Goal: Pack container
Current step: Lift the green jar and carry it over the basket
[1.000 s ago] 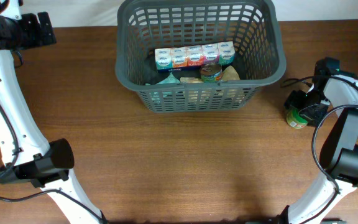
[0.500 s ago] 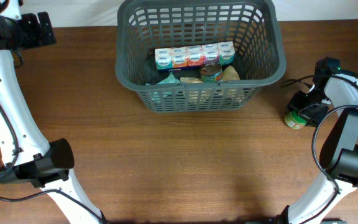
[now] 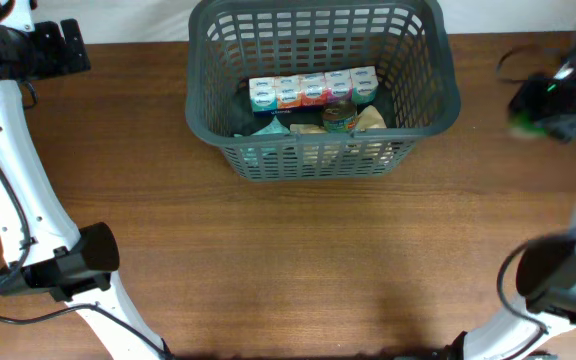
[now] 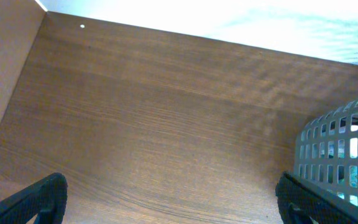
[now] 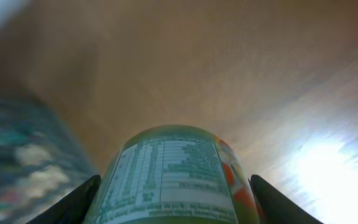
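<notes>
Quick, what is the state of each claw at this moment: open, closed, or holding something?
Left claw: open, holding nothing.
Right claw: closed on the jar with the printed label.

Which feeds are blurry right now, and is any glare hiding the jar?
Overhead: right pincer and jar smeared by motion blur near the right edge; basket sharp. Right wrist: jar label crisp, background blurred, a glare patch on the table at lower right, clear of the jar. Left wrist: sharp, overexposed only along the top.
</notes>
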Robot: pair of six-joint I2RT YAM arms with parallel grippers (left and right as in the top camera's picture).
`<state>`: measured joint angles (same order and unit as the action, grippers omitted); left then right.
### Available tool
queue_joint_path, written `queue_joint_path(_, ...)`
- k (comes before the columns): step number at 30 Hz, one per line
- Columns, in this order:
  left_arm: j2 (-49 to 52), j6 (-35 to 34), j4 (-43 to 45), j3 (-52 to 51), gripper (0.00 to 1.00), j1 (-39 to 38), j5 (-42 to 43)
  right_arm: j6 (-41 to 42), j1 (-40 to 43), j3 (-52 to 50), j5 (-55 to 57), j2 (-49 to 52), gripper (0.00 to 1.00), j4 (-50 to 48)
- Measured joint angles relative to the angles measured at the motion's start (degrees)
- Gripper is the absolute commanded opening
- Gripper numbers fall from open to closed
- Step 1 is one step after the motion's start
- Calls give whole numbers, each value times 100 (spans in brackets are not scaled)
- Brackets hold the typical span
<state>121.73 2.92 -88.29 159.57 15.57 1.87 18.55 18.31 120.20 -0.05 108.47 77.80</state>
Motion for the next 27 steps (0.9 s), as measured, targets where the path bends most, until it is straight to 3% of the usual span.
queue_joint_path(1,0,0,0,0,99,0,2,2,-7,544,0,-166,34,168)
queue_joint_path(5,0,0,2,0,99,0,0,-68,-289,1825,-42,-787,33,415)
queue_joint_path(13,0,0,2,0,99,-2,0,-424,-2124,2164,-179,-1405,29,354)
queue_joint_path(20,0,0,2,0,99,-2,0,-872,-3504,2013,-85,-192,29,42)
queue_joint_path(27,0,0,2,0,99,0,0,-975,-3744,1980,-15,1631,29,37)
